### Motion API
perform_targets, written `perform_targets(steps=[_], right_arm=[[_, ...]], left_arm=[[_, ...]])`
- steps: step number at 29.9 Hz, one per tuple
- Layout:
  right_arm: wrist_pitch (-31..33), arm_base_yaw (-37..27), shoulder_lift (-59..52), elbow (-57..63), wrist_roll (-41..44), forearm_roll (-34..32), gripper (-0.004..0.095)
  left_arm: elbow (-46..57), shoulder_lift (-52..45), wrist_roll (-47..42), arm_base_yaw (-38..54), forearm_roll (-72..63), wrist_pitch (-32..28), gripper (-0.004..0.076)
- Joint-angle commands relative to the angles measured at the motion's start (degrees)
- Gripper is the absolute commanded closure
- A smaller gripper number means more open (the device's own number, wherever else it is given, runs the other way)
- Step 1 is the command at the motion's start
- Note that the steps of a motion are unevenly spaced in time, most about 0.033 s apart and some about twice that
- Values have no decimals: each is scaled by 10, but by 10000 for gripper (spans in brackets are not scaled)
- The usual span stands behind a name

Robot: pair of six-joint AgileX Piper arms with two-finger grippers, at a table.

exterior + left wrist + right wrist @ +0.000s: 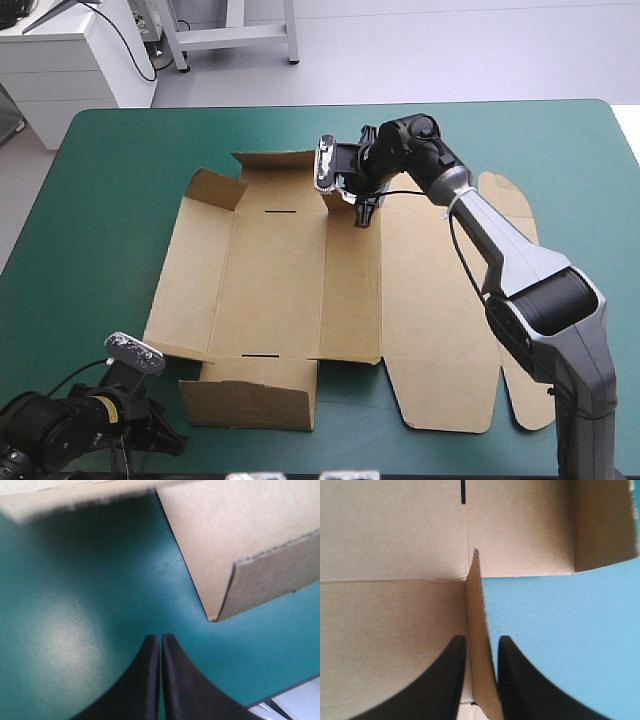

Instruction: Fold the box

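The box (280, 290) lay mid-table on the teal-green cover (110, 190), long axis 9 to 3 o'clock, taking 12 as the far edge. The right gripper (480, 642) stood at the box's 12 o'clock edge, open around an upright flap (477, 605). The left gripper (160, 639), fingers pressed together, sat at 7 o'clock, just off the raised near wall (250, 395). Bare cover lay open beyond the far edge.

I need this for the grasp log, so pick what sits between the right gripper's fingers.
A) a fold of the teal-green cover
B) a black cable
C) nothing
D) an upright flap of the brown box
D: in the right wrist view the right gripper is partly open around a thin upright flap of the box.
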Motion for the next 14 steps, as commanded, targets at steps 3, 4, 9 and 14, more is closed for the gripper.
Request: perform_targets(steps=[3,4,9,14], right_arm=[[-14,-3,-36,-18,4,4,147],[-14,-3,-36,-18,5,2,114],[-14,-3,-36,-18,34,-18,170],[-5,-3,-43,-18,78,-25,432]], left_arm=[[-13,1,-5,-2,-3,-16,731],[-13,1,-5,-2,-3,-16,731],[-13,1,-5,-2,-3,-16,731],[-13,1,-5,-2,-2,-16,731]])
